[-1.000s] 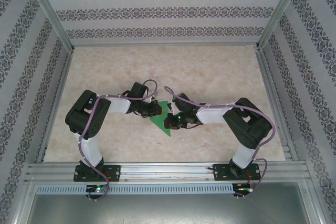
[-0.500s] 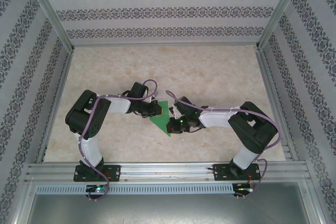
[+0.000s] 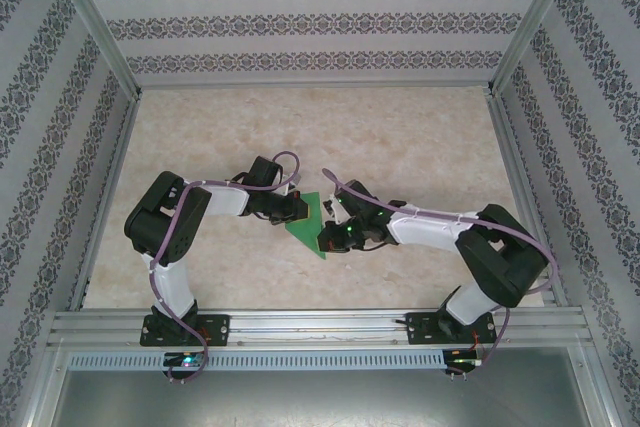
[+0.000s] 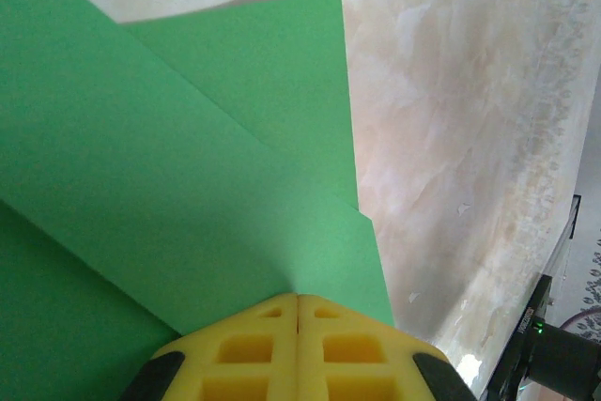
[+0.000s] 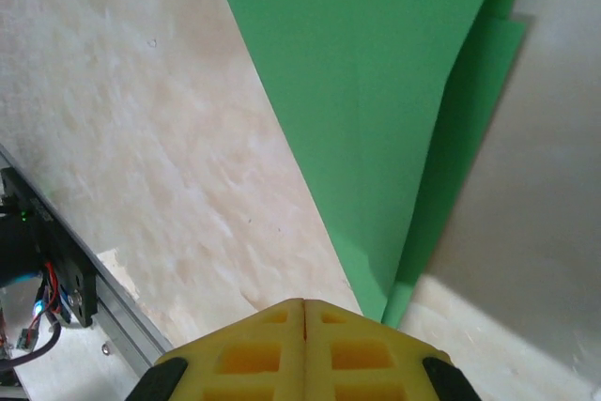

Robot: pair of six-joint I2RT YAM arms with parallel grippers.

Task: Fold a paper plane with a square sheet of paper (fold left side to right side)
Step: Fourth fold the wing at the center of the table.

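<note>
Both wrist views are showing layered folds in the green paper (image 4: 188, 166), overhead reading as a flat triangle; left hand (image 4: 298, 302) and right hand (image 5: 305, 305) are sitting closed at its edges.

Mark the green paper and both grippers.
green paper (image 3: 307, 228), top external view, its flat middle.
left gripper (image 4: 298, 301), left wrist view, shut yellow fingertips.
right gripper (image 5: 305, 306), right wrist view, shut yellow fingertips.

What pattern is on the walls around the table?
White walls carry bands of dark floral ornament, seen best in the top external view.
</note>
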